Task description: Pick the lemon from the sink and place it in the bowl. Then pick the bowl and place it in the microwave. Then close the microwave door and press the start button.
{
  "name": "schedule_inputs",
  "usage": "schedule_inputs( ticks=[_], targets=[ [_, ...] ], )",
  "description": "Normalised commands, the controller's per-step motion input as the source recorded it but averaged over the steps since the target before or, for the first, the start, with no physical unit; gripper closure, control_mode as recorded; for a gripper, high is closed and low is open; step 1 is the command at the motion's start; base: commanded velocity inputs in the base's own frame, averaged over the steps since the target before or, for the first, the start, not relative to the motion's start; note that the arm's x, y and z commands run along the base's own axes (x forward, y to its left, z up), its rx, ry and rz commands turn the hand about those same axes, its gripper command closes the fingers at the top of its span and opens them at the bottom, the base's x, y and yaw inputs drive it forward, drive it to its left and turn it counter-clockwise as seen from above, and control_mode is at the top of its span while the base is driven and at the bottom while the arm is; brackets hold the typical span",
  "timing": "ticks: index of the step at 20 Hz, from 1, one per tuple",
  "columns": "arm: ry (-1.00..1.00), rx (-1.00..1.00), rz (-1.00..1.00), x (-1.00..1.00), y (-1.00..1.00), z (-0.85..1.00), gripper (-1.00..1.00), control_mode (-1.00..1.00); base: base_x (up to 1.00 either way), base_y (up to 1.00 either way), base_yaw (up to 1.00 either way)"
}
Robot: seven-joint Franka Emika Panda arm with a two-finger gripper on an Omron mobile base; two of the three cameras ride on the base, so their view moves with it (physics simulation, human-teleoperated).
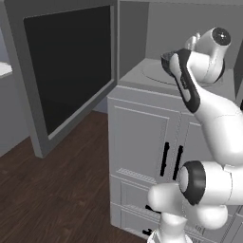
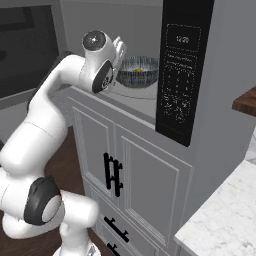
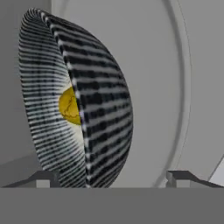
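Resting on flat round turntable plate: streaked bowl, round lemon inside; gripper wide.

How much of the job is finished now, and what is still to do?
Done: the lemon lies in the bowl, and the bowl stands on the turntable inside the microwave. In hand: the gripper is open at the bowl's rim. Left: close the open microwave door and press start.
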Motion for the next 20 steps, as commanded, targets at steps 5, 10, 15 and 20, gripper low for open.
schedule_inputs(
  ticks=[5,10,15,20],
  targets=[
    [-0.38,-0.07,0.0,-0.68,0.26,0.16,-1.0,-1.0,0.0,0.0,0.0],
    [-0.06,0.0,0.0,-0.99,0.08,0.58,-1.0,-1.0,0.0,0.0,0.0],
    [0.0,0.0,0.0,-1.0,0.13,0.66,-1.0,-1.0,0.0,0.0,0.0],
    [0.0,0.0,0.05,-1.0,0.2,0.25,-1.0,-1.0,0.0,0.0,0.0]
  ],
)
